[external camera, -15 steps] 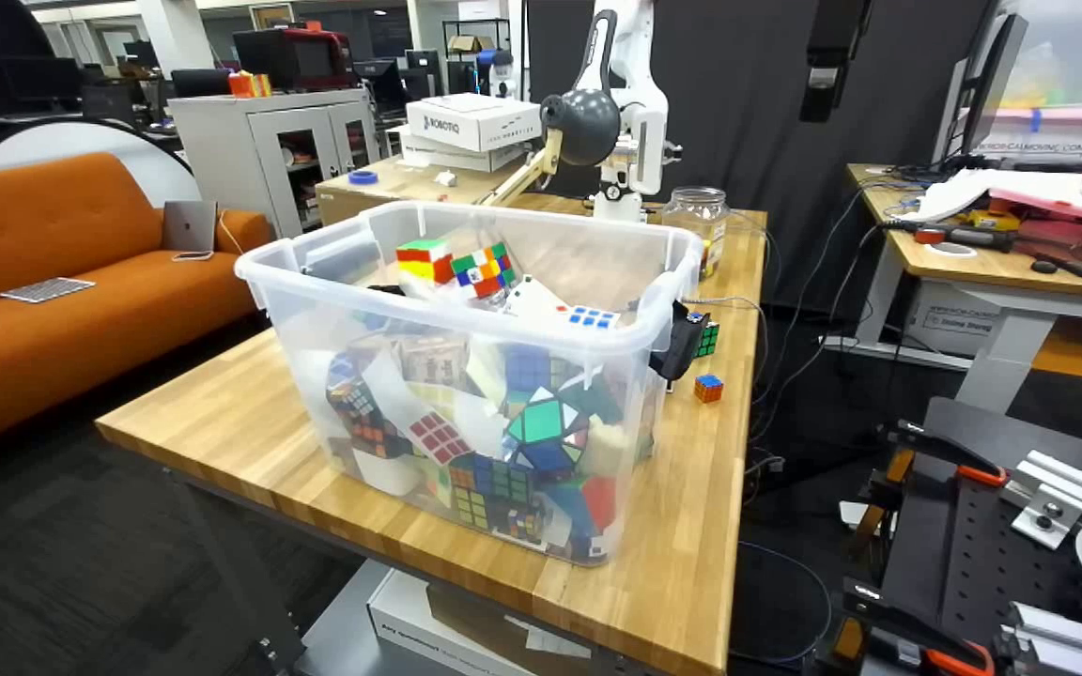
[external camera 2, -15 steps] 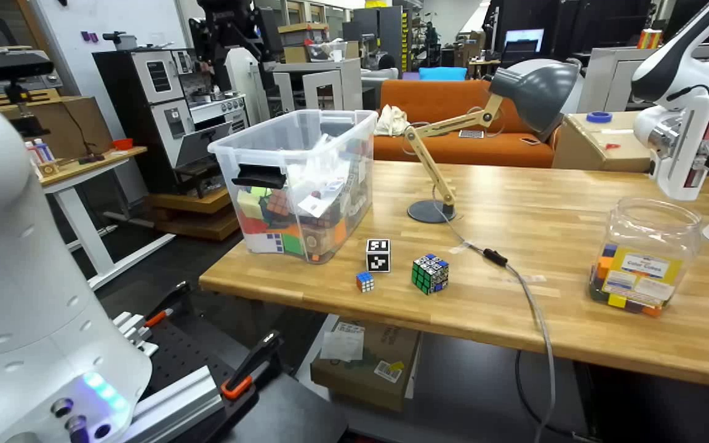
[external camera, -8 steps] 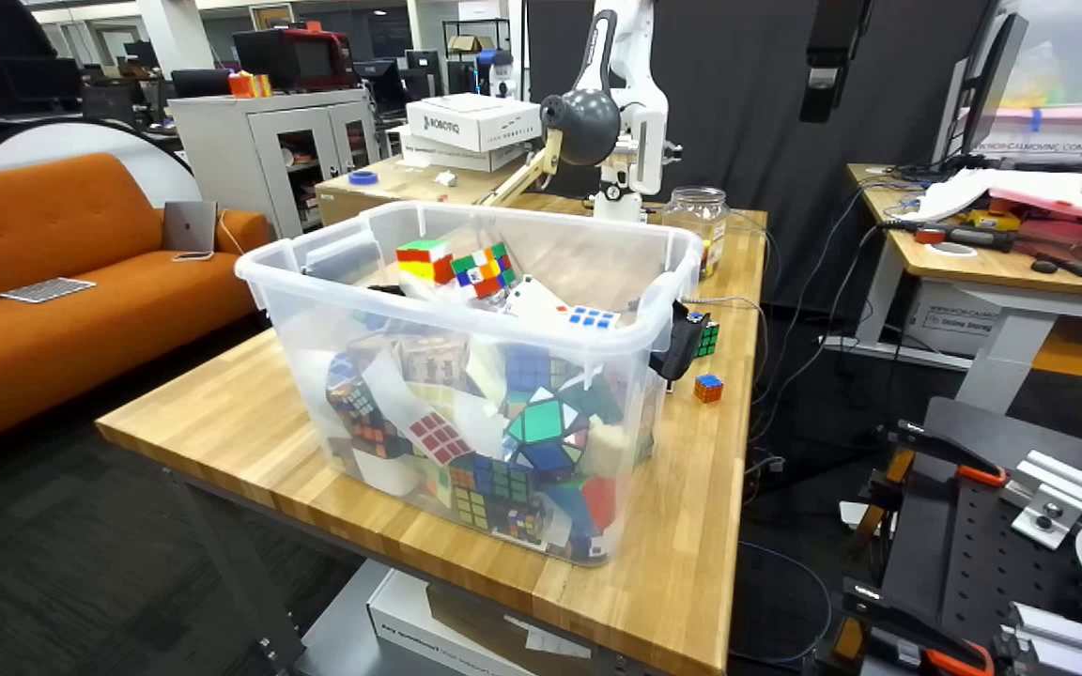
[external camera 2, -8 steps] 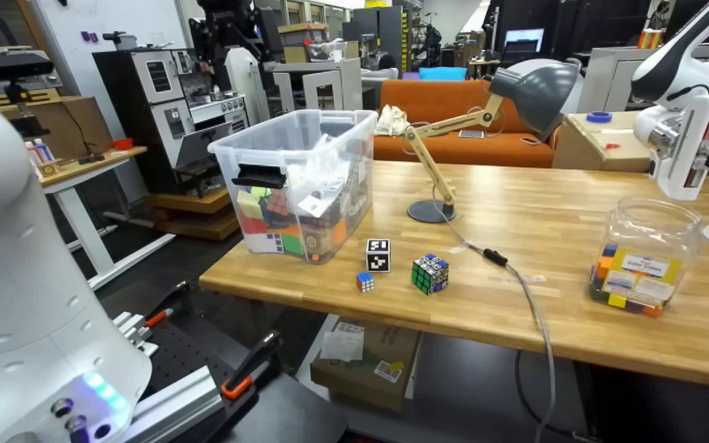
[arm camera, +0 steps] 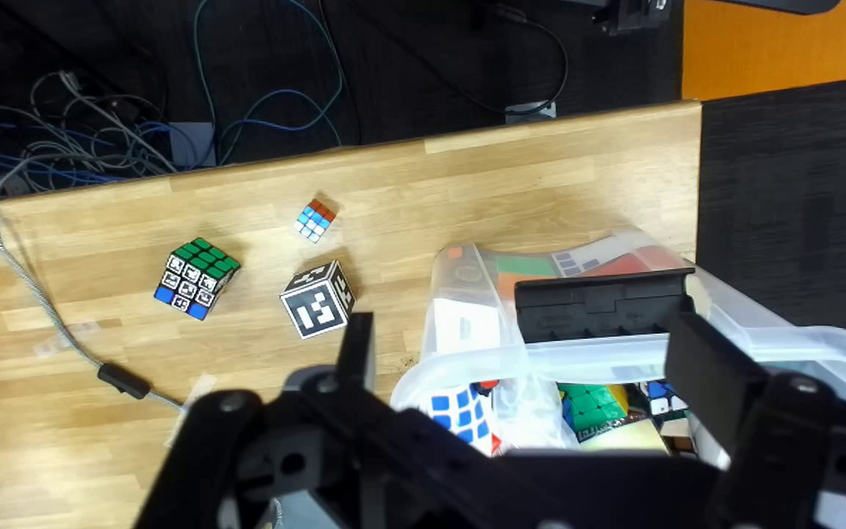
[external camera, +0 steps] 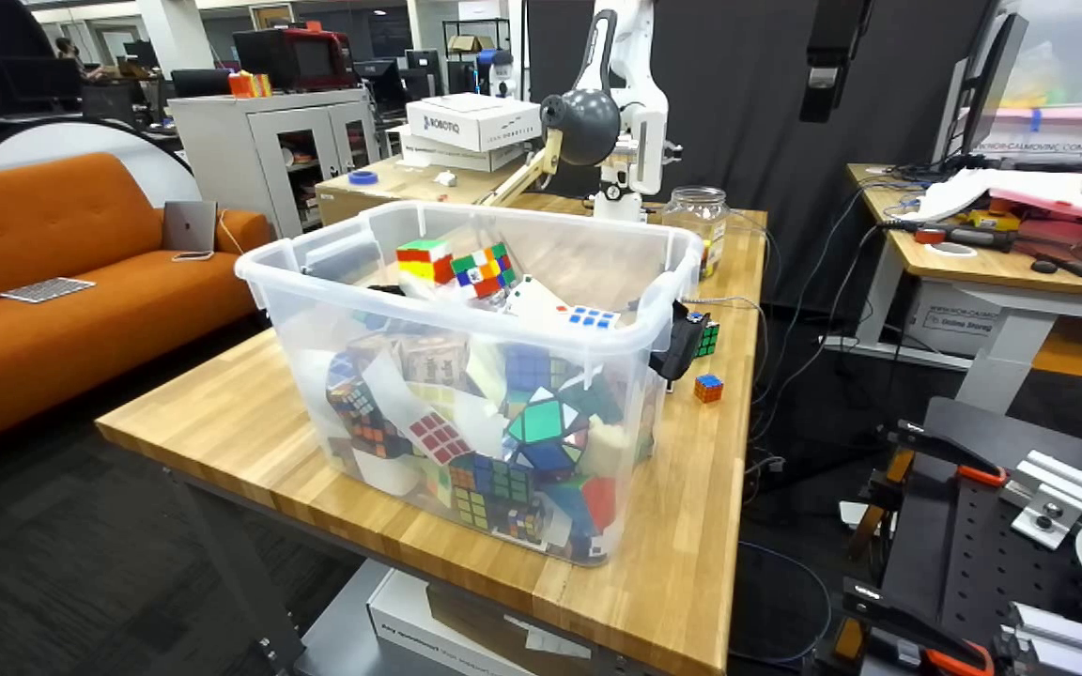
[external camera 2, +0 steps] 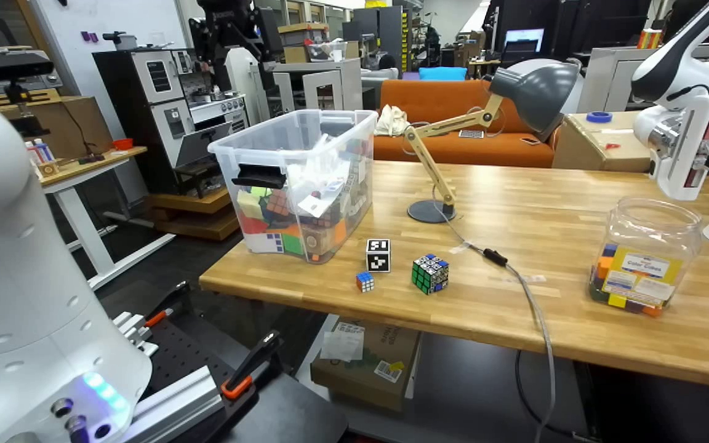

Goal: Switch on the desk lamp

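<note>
The desk lamp has a dark grey rounded head point(external camera 2: 536, 95), a jointed wooden arm point(external camera 2: 428, 163) and a round dark base point(external camera 2: 431, 211) on the table. No glow shows from it; its bulb is hidden. In an exterior view its head point(external camera: 583, 127) shows behind the bin, its base hidden. Its grey cord carries a black inline switch point(external camera 2: 495, 257), which lies on the table; the wrist view shows the switch point(arm camera: 123, 380) at left. My gripper point(arm camera: 533, 360) is open and empty, with its fingers wide apart high above the bin. It also shows at the top of both exterior views point(external camera 2: 245, 67) point(external camera: 827, 99).
A clear bin point(external camera 2: 293, 147) full of puzzle cubes stands beside the lamp. A black-and-white marker cube point(external camera 2: 378, 256), a green puzzle cube point(external camera 2: 430, 274) and a tiny cube point(external camera 2: 365, 282) lie near the table's edge. A clear jar point(external camera 2: 644, 258) and another robot arm point(external camera 2: 693, 129) are past the switch.
My gripper, the lamp and the objects on the table have not visibly moved. A person has come into view in the far background.
</note>
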Action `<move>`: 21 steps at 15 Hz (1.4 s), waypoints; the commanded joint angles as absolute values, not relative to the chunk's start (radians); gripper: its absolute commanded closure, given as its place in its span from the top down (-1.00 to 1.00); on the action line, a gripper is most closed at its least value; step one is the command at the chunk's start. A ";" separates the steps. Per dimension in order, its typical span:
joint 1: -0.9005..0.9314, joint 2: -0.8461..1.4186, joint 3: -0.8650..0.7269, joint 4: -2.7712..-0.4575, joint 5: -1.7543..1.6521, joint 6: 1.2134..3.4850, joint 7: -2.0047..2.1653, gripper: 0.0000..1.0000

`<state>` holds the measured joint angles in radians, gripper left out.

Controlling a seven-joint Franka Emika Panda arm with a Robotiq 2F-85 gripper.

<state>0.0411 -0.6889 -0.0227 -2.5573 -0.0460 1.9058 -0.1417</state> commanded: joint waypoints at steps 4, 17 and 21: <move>0.041 -0.688 -0.022 -2.555 -0.046 1.903 -0.141 1.00; 0.041 -0.688 -0.022 -2.555 -0.046 1.903 -0.141 1.00; 0.036 -0.676 -0.037 -2.573 -0.078 1.989 -0.185 1.00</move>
<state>0.0413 -0.6878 -0.0234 -2.5589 -0.0472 1.9209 -0.1453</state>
